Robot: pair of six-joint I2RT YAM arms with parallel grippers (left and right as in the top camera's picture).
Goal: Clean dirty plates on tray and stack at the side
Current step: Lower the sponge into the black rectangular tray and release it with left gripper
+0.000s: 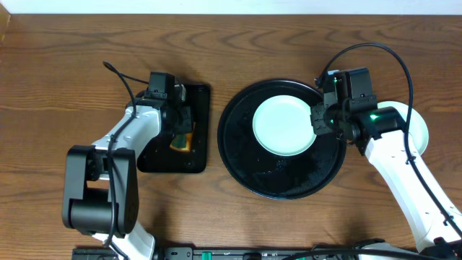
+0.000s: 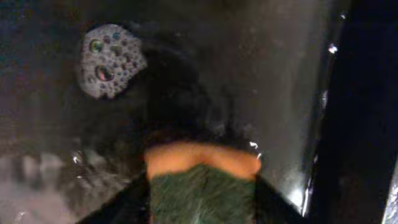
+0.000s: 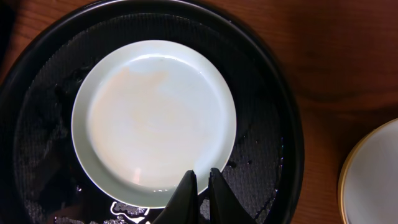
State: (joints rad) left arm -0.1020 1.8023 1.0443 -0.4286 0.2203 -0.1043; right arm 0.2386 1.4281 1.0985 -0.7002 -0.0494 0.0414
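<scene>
Left claw (image 1: 180,132) is opening around the sponge (image 2: 202,180) over the small rectangular tray (image 1: 162,162). Right claw (image 3: 200,185) is hovering shut and empty above the mint plate's rim, plate's sitting on the round tray (image 3: 270,93).

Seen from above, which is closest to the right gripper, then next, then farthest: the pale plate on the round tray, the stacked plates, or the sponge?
From the right gripper:
1. pale plate, just to its left, right at the jaws.
2. stacked plates, to its right, partly hidden.
3. sponge, far left, in the rectangular tray.

Plate (image 1: 284,126) on tray (image 1: 234,144), stack (image 1: 422,137) to right
</scene>
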